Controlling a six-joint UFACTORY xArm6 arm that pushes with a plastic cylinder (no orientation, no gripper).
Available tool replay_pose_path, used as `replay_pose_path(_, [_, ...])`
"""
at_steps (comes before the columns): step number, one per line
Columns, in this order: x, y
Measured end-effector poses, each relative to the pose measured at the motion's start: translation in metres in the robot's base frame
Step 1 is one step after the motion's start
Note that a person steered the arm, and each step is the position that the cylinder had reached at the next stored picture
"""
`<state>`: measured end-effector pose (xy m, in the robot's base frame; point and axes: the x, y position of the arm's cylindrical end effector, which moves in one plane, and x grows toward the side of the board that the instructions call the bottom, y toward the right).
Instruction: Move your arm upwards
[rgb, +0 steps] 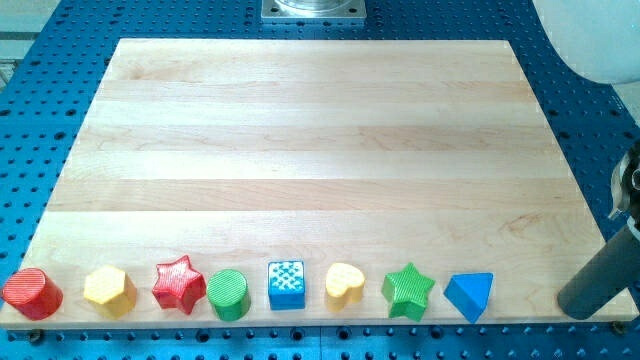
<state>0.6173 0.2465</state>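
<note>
**Tip at the near right corner, open board ahead**

The wooden board (310, 150) is the largest thing here, and almost all of it is bare: from the far edge down to the near row, nothing stands on it. So the move towards the view's top has plenty of room.

The dark rod enters from the right, and my tip (572, 308) sits at the near right edge of the board, just at its border with the blue perforated table (60, 100). It is a plain rod with no jaws, so it holds nothing, and it touches no block.

The blocks stand in one line along the near edge: red cylinder (32, 293), yellow hexagon (109, 291), red star (179, 284), green cylinder (229, 294), blue cube (287, 285), yellow heart (345, 284), green star (408, 290), blue triangle (470, 296).

The risk, as I judge it, is small. If the tip drifts left, it could strike the blue triangle, the nearest block. If it drifts right, it leaves the board.
</note>
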Motion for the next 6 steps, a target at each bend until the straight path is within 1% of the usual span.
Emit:
replay_pose_path(3, [0.001, -0.017])
replay_pose_path(6, [0.0, -0.018])
